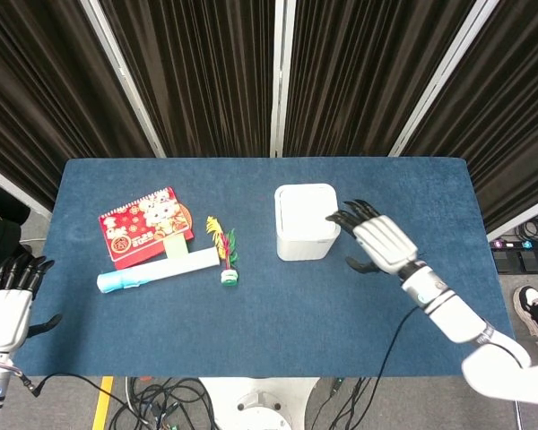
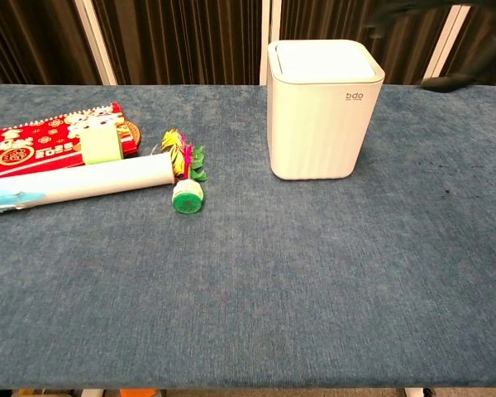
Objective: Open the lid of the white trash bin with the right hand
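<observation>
Right hand (image 1: 377, 240) open with fingers spread, holding nothing, fingertips at the right top edge of the white trash bin (image 1: 306, 221), lid (image 2: 323, 60) shut

A lab-like studio: dark curtains (image 1: 206, 72), blue-clothed table (image 1: 260, 331), loose floor cables (image 1: 161, 399).

Right hand (image 1: 383, 243) reaches forward, fingers spread, holding nothing; left hand (image 1: 7, 300) hangs back, fingers apart.
</observation>
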Tool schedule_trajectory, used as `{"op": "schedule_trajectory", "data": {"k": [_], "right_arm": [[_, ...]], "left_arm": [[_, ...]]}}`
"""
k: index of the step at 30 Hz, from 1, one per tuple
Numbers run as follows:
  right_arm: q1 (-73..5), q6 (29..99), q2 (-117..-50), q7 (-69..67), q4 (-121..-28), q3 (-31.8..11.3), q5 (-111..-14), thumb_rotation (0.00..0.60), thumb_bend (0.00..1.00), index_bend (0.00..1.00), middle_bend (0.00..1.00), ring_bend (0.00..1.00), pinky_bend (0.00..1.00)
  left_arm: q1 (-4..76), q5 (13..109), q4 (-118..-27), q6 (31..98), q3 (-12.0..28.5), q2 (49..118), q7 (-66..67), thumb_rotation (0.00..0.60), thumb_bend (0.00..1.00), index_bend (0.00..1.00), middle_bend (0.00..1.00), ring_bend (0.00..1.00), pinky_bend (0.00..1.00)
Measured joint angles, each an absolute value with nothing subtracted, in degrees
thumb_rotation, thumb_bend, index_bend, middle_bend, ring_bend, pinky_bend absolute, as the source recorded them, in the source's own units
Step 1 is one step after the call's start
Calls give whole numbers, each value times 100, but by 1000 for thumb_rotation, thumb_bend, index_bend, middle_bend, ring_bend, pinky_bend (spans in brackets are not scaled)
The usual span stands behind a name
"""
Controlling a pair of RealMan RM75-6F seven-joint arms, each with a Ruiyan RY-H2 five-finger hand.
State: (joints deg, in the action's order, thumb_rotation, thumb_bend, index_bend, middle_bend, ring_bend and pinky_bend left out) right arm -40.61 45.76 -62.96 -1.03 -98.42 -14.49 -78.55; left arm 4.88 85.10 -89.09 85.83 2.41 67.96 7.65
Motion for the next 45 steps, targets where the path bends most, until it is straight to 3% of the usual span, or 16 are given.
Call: {"op": "schedule_trajectory", "data": {"k": [6,12,19,30,36,45], "right_arm": [[-4598,4092,-6857,316,-9418,-1547,-7145,600,247,215,185,0,0],[-4839,3867,-7106,801,-9265,-1364,-6733,600,247,263,216,0,0],[-4853,4130,-7161,990,-9367,-1260,-6593,600,248,262,206,0,0],[-3578,6208,-6339,609,-10091,-1128,-7280,600,250,126,139,0,0],[-2428,7409,-6029,103,-10194,-630,-7791,600,251,81,113,0,0],[-1037,8901,-6163,-675,-9774,98,-8662,600,254,79,109,0,0]], "left_arm": [[500,8504,-8858,8566,255,6798,718,600,0,146,113,22,20],[510,8514,-8832,8539,242,6812,689,600,0,146,113,22,20],[477,8531,-8800,8602,236,6809,632,600,0,146,113,22,20],[469,8627,-8765,8699,251,6806,559,600,0,146,113,23,20],[492,8671,-8816,8693,246,6822,603,600,0,146,113,22,20],[496,8788,-8944,8774,235,6796,704,600,0,146,113,23,20]]}}
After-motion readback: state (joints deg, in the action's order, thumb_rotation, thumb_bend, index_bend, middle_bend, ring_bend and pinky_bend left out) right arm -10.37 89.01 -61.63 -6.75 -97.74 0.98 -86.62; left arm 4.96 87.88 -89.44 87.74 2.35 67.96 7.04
